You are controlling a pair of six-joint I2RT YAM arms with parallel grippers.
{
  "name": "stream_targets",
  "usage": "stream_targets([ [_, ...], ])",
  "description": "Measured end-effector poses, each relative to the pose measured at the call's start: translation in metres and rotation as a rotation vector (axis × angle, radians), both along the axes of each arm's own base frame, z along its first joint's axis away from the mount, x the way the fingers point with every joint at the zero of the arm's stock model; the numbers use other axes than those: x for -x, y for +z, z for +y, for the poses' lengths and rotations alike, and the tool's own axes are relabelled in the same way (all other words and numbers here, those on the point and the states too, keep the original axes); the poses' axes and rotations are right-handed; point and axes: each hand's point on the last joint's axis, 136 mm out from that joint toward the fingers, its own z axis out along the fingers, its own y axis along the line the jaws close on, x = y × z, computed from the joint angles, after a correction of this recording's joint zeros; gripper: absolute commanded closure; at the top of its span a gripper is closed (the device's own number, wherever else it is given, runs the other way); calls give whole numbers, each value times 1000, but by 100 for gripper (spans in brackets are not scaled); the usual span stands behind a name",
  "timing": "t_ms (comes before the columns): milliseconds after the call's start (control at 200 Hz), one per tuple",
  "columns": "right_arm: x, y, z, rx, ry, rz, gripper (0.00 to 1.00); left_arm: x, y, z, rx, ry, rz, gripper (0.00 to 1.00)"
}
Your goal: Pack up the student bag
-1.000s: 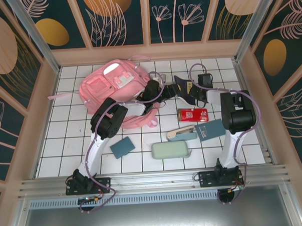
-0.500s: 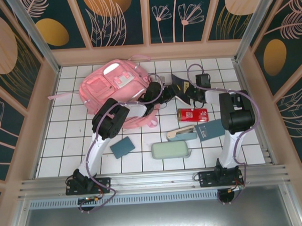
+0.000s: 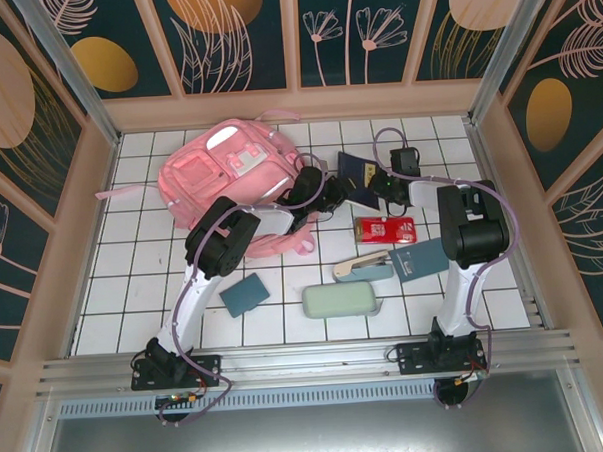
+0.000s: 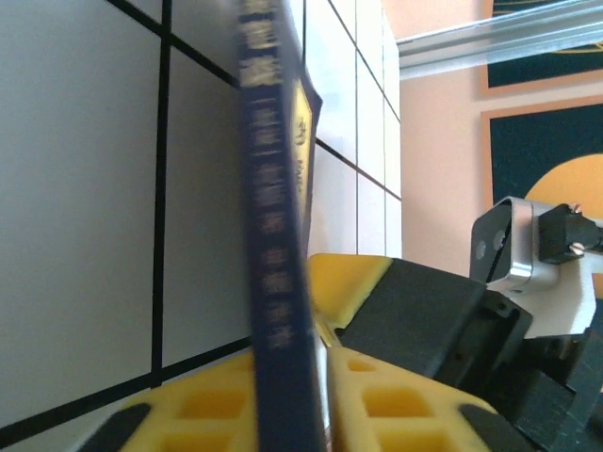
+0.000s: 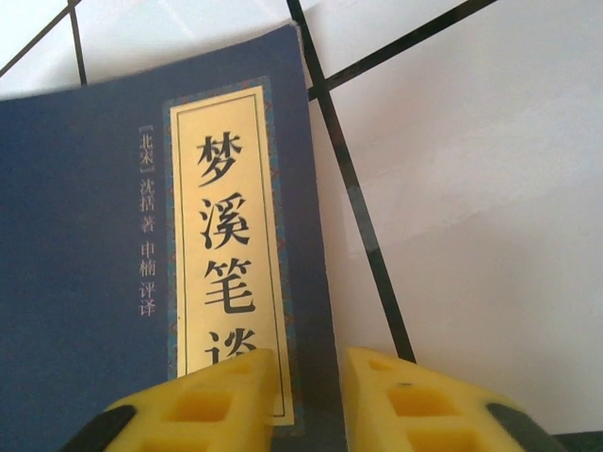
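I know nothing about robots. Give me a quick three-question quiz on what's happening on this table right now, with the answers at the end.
1. True or false: the dark blue book already lies inside the pink backpack.
2. The label on the book's cover is: A) yellow with black characters, B) red, C) green.
3. Which arm's gripper clamps the book edge-on between its yellow fingers?
Key: 1 false, the book is outside, beside the backpack. 2 A. 3 the left gripper.
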Motion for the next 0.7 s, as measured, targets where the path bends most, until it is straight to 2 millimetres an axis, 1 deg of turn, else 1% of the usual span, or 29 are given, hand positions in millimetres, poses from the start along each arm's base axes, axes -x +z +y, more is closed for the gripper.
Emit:
stream_targets([
  [50, 1, 3, 0, -1, 0, -5, 65, 0, -1, 1, -10, -4, -9, 91],
  [85, 4, 6, 0, -5, 1, -8, 61, 1, -1, 1, -14, -6, -13, 92],
  [150, 9, 14, 0, -18, 2, -19, 52, 3, 2, 2, -20, -15, -24, 97],
  [200, 14, 23, 0, -45, -1, -34, 48, 6, 6, 2, -23, -29, -36, 99],
  [285, 20, 45, 0, -100, 17, -86, 44, 14, 16, 5, -25, -52, -55, 100],
  [365, 22, 67, -4, -166, 22, -139, 42, 22, 34, 7, -6, -79, -85, 100],
  [455, 23, 86, -7, -241, 41, -195, 41, 32, 59, 10, 22, -115, -125, 100],
  [536, 26, 94, -5, -316, 61, -220, 41, 38, 82, 13, 53, -139, -163, 100],
  [596, 30, 96, -2, -368, 82, -230, 41, 44, 100, 18, 81, -154, -192, 100],
  [701, 38, 101, 10, -463, 131, -238, 40, 50, 119, 27, 115, -168, -229, 100],
])
